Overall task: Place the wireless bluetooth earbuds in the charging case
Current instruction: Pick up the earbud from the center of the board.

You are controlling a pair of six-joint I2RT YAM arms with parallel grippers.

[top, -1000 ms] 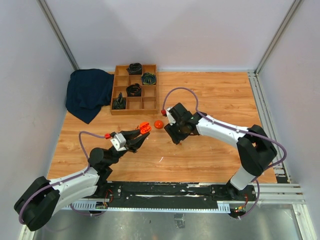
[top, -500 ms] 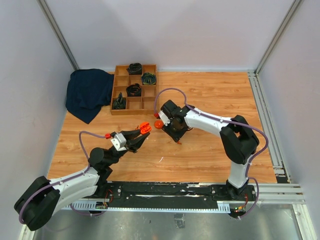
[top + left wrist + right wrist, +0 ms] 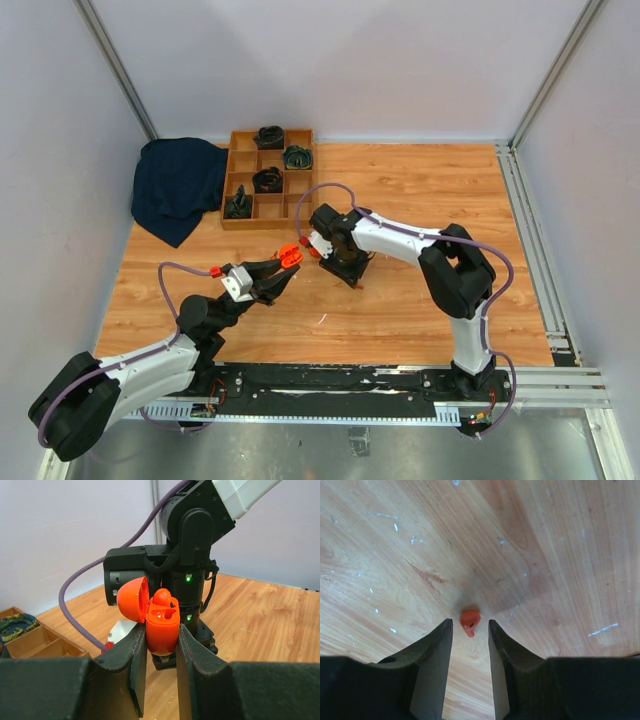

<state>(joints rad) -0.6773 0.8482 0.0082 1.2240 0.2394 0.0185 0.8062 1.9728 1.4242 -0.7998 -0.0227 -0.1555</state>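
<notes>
Left pincer (image 3: pixel 161 637): clamped on the lower shell of the charging case (image 3: pixel 162 625), which it holds off the tabletop with its mouth facing up and away from the wrist.
Lid (image 3: pixel 132 599): hinged open to one side of the pincer, so it does not cover the sockets.
Seated earbud (image 3: pixel 164 598): an orange bud appears to sit in the socket farther from the pincer. The nearer socket looks vacant.
Right pincer (image 3: pixel 470 630): pointing down at the tabletop (image 3: pixel 545 555), fingers narrowly parted and gripping nothing.
Loose earbud (image 3: pixel 470 618): orange, lying on the wood right between the fingertips, with its short stem pointing back toward the wrist.
Step in hand: by my reading, picking up this second bud.
How to do it well: come straight down without drifting sideways, keep the bud centred, and close slowly on its rounded body rather than on the stem.
Risk: the bud is small and smooth, so an off-centre pinch will likely flick it out ahead of the fingers.
Afterwards: carry it to the vacant socket stem first, while the case is held steady.
</notes>
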